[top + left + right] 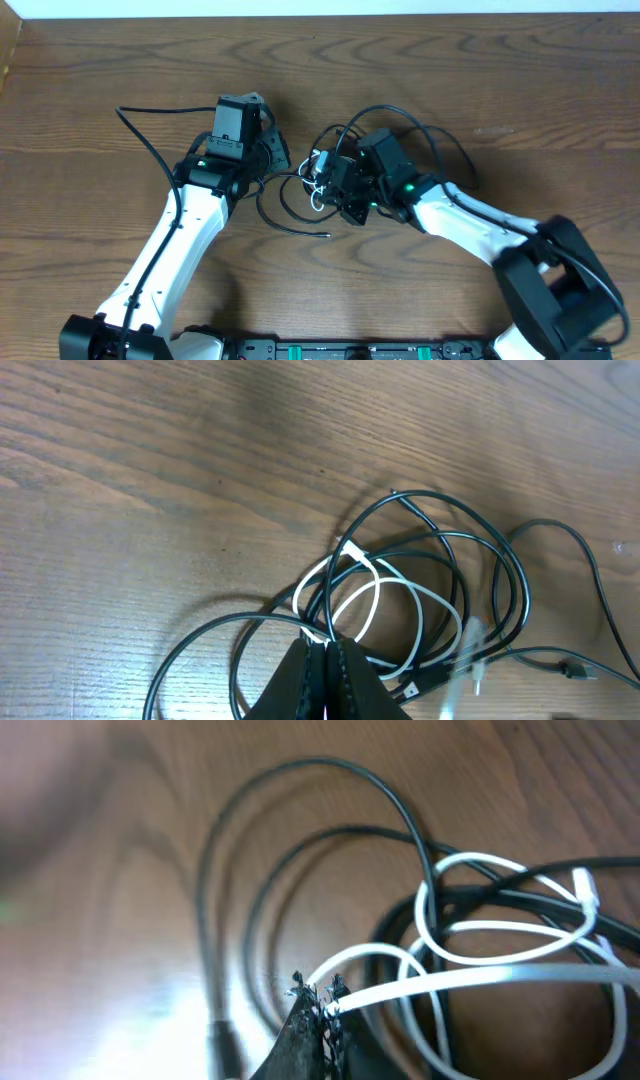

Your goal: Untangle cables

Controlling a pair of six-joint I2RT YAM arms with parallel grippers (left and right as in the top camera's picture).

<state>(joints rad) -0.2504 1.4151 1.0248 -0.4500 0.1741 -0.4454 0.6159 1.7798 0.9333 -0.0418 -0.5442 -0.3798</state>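
The cables (318, 172) lie in a tangle on the wooden table between my two grippers. Several black loops (470, 560) wind around one white cable (375, 585). My left gripper (325, 645) is shut, its tips well above the table. In the overhead view the left gripper (284, 158) sits just left of the tangle. My right gripper (322, 992) is shut on the white cable (470, 978), which runs out to the right from its tips. From above, the right gripper (326, 183) is at the tangle's right side. A loose black plug end (325, 235) lies nearer the front.
The wooden table (100, 80) stretches to a white wall strip at the back. The left arm's own thick black wire (150, 150) loops out to its left. A wide black cable loop (445, 145) spreads behind the right arm. The arms' black base bar (350, 350) lines the front edge.
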